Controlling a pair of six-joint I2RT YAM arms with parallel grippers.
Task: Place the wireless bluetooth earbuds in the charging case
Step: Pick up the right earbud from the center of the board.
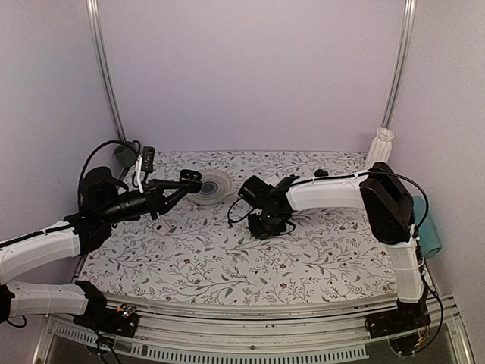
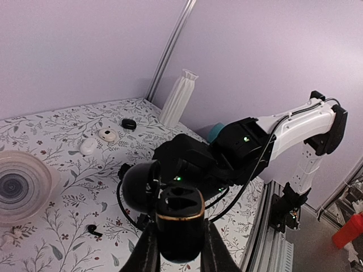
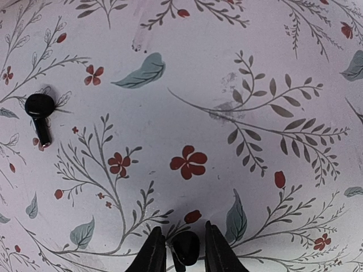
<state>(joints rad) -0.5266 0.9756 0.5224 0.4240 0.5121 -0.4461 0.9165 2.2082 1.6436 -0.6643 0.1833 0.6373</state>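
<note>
My left gripper (image 2: 180, 229) is shut on the charging case (image 2: 180, 212), a glossy black case with a gold rim. Its lid is open and it is held up above the cloth, near the clear bowl (image 1: 211, 186) in the top view. My right gripper (image 3: 185, 235) is low over the flowered cloth, and one black earbud (image 3: 186, 249) is between its open fingertips, not yet gripped. The other earbud (image 3: 39, 113) lies loose on the cloth to the left, and it also shows in the left wrist view (image 2: 93, 229). My right gripper (image 1: 267, 224) points down at mid-table.
Two small white oval cases (image 2: 88, 147) (image 2: 106, 134) and a smaller black lump (image 2: 129, 123) lie towards the back. A white ribbed vase (image 2: 178, 99) stands in the back right corner. A teal object (image 1: 427, 227) sits at the right edge. The clear bowl (image 2: 17, 187) is left of centre.
</note>
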